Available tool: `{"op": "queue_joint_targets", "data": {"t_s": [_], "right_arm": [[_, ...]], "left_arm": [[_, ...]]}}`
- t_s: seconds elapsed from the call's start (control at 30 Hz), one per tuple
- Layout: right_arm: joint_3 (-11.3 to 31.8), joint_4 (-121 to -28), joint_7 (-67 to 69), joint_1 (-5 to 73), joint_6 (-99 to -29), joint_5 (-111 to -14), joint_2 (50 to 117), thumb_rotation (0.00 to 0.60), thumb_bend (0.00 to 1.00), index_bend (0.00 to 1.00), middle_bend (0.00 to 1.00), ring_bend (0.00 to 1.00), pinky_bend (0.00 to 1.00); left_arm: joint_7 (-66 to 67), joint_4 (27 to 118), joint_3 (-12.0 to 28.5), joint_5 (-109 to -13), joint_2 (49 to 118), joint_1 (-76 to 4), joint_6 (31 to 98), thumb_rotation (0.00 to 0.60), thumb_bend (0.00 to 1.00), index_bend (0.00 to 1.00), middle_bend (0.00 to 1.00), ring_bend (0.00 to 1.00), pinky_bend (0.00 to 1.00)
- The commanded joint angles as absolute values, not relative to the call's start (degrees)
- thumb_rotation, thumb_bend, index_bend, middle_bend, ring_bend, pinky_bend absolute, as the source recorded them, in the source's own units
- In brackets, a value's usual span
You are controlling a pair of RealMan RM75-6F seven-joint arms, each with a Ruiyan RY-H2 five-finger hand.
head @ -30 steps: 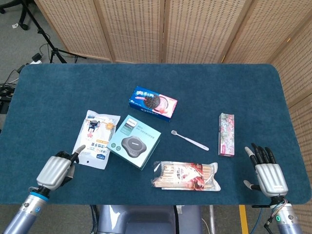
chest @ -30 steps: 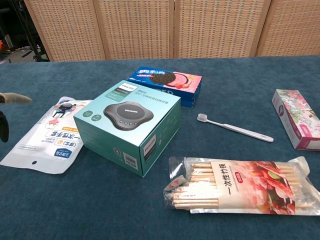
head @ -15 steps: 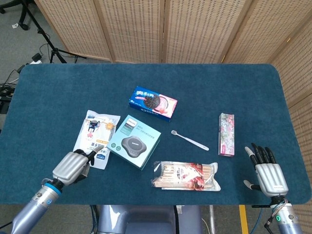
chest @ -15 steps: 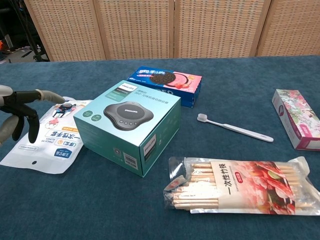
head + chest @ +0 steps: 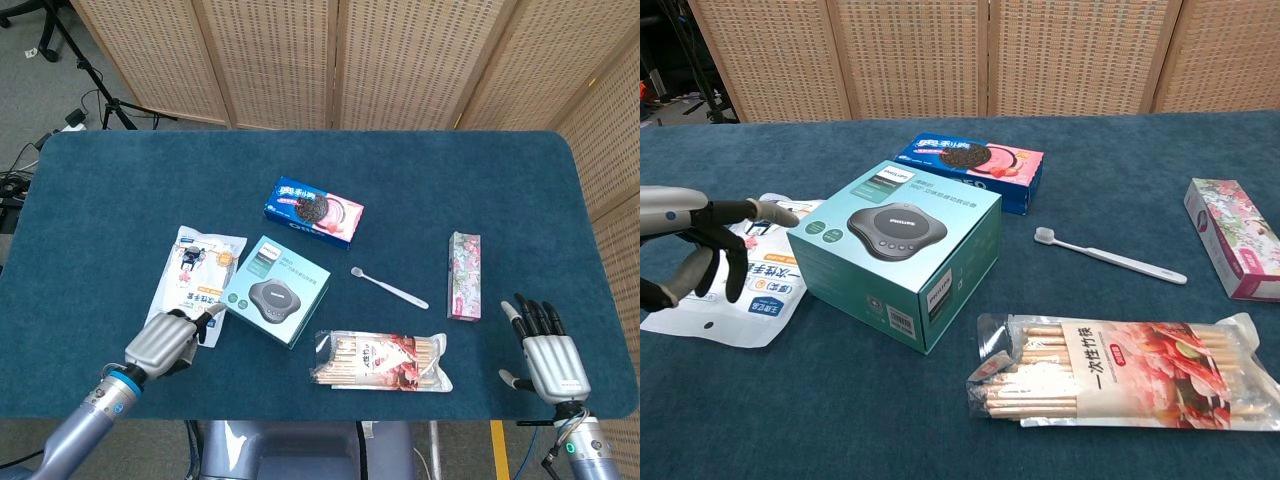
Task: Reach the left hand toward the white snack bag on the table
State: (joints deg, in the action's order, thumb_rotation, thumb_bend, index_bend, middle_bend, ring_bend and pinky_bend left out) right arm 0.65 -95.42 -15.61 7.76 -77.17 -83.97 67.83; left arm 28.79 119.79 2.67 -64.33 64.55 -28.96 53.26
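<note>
Hovering over near end of white snack bag [image 5: 197,283], left hand [image 5: 165,342] spread, empty; bag flat on worktop [image 5: 120,190], beside teal box [image 5: 275,291].

Chest view: fingers [image 5: 735,270] dangle above bag, thumb near box; risk nudging box or creasing bag.

Teal box [image 5: 275,291], toothbrush [image 5: 389,287], chopsticks pkt [image 5: 380,360]

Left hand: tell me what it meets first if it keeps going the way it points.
Probably the white snack bag: the left hand is over its near edge. The teal box lies beside that line; height is unclear.
</note>
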Motion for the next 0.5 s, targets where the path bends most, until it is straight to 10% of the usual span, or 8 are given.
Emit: {"op": "queue_joint_targets", "data": {"t_s": [0.03, 0.5], "right_arm": [[0.66, -95.4, -15.67, 7.81, -77.1, -83.91, 67.86, 0.6, 0.0, 0.0, 0.0, 0.0, 0.0], [0.61, -95.36, -15.29, 7.84, -77.15, -84.04, 67.77, 0.6, 0.0, 0.0, 0.0, 0.0, 0.0]], "left_arm": [[30.17, 119.66, 2.78, -62.36, 65.74, -30.26, 53.32, 0.6, 0.86, 0.0, 0.5, 0.49, 0.31], [33.54, 119.66, 2.42, -56.32, 68.43, -34.18, 54.45, 0.6, 0.86, 0.0, 0.5, 0.49, 0.31]]}}
